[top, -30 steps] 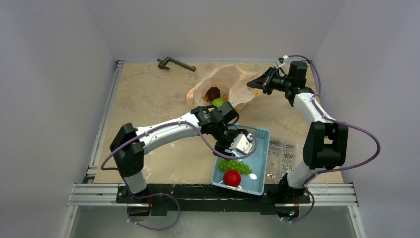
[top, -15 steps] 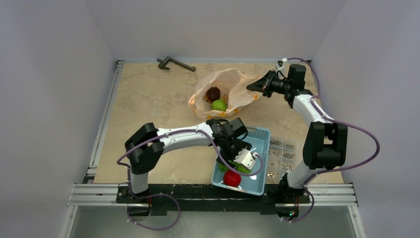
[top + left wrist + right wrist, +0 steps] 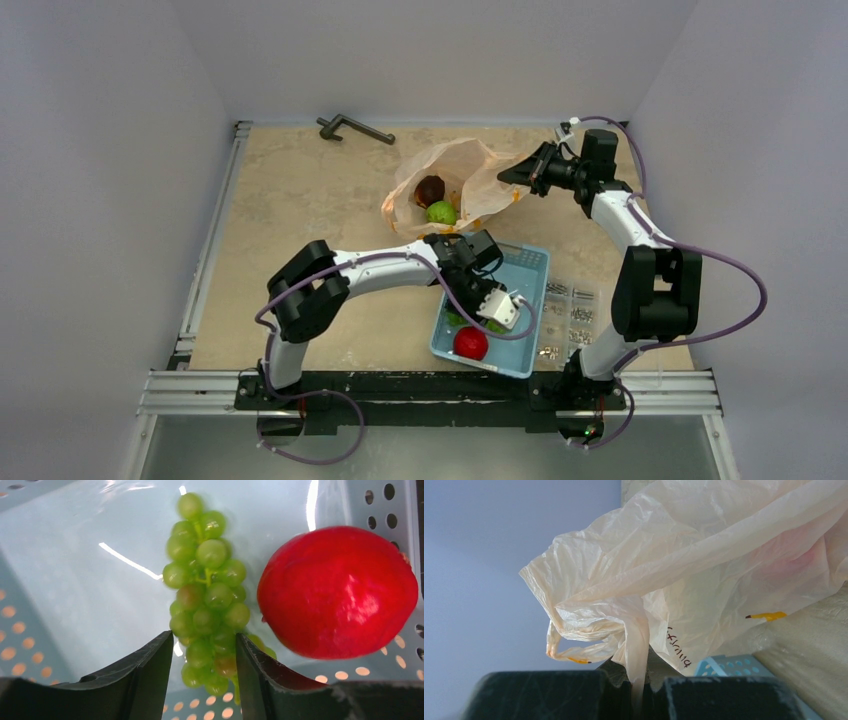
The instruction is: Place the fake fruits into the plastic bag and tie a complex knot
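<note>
The plastic bag (image 3: 455, 170) lies open at the back middle of the table, with the dark maroon fruit (image 3: 430, 188) and the light-green round fruit (image 3: 440, 212) inside. My right gripper (image 3: 518, 172) is shut on a bunched strip of the bag (image 3: 684, 570) and holds its right edge up; the right gripper (image 3: 638, 682) has plastic running between its jaws. My left gripper (image 3: 482, 305) is down in the light-blue basket (image 3: 530, 270). In the left wrist view the left gripper (image 3: 204, 636) is open, its jaws astride the lower end of the green grape bunch (image 3: 207, 595). A red fruit (image 3: 340, 590) lies right beside the grapes, and it also shows in the top view (image 3: 470, 343).
A dark metal handle (image 3: 355, 128) lies at the back left. A clear box of small metal parts (image 3: 570, 310) sits just right of the basket. Aluminium rails (image 3: 200, 390) run along the table's front edge, and grey walls close in three sides.
</note>
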Tool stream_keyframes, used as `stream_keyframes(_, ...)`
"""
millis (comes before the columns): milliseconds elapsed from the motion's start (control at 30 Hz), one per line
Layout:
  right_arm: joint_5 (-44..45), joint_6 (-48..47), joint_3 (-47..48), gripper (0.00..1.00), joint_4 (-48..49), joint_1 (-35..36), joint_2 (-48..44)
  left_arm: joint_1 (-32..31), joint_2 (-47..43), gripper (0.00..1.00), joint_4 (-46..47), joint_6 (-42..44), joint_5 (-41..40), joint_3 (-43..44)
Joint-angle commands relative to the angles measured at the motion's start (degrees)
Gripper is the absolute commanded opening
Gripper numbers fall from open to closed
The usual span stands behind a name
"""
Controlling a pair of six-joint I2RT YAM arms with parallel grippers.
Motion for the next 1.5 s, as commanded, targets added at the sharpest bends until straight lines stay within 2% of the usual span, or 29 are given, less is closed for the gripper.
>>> stream_keyframes(0, -0.9, -1.2, 0.6, 0.00, 1.5, 0.2, -2.3, 2.8, 1.2, 0.52, -1.2, 1.6, -0.8, 4.9)
stream_keyframes(133, -0.8, -1.1, 0.5, 0.00, 1.6, 0.2, -2.6, 2.0, 1.0, 0.72, -0.7, 1.1, 0.4, 2.6)
stream_keyframes(267, -0.6, -1.4, 0.5, 0.00, 1.1, 0.2, -3.0, 1.9, 2.7, 0.79, -1.4, -0.3, 0.6, 2.4)
stream_keyframes(367, -0.4, -1.6, 0.3, 0.00, 0.8, 0.2, -3.1, 1.9, 4.7, 0.80, -2.5, 0.1, -0.1, 3.2)
stream_keyframes(467, -0.3, -1.7, 0.1, 0.00, 0.6, 0.2, -3.1, 1.9, 6.3, 0.72, -3.1, 0.3, -0.2, 3.7)
stream_keyframes(567, -0.2, -1.8, 0.2, 0.00, 0.5, 0.2, -3.1, 1.9, 7.5, 0.58, -4.0, -0.5, 0.1, 4.5)
stream_keyframes(633, -0.2, -1.8, 0.3, 0.00, 0.5, 0.2, -3.3, 2.2, 7.7, 0.45, -4.8, -1.0, 0.4, 5.3)
stream_keyframes(733, -0.1, -2.4, 0.7, 0.00, 0.5, 0.2, -3.4, 2.7, 4.2, 0.18, -4.1, -2.5, 1.9, 5.5)
stream_keyframes(767, -0.1, -2.5, 0.7, 0.00, 0.5, 0.2, -3.5, 3.1, 2.3, 0.14, -3.8, -3.3, 2.9, 5.8)
stream_keyframes(933, -0.1, -2.7, 0.6, 0.00, -0.8, 0.2, -3.7, 3.4, -7.4, 0.00, -3.0, -9.0, 7.3, 8.2)
stream_keyframes(1067, -0.1, -3.3, 0.4, 0.00, -1.4, 0.2, -4.1, 4.8, -13.6, 0.00, -1.8, -15.0, 11.0, 11.7)
stream_keyframes(1200, -0.2, -3.5, -0.1, 0.00, -1.7, 0.2, -4.6, 9.3, -16.8, 0.00, 1.3, -22.5, 12.7, 16.1)
stream_keyframes(1333, 0.1, -3.7, -0.9, 0.00, -2.2, 0.2, -5.3, 15.2, -14.3, 0.00, 1.9, -25.0, 9.4, 22.1)
stream_keyframes(1467, -0.9, -2.8, -1.1, 0.00, -2.0, 0.2, -6.2, 20.8, -8.2, 0.00, 2.1, -24.3, 5.0, 24.8)
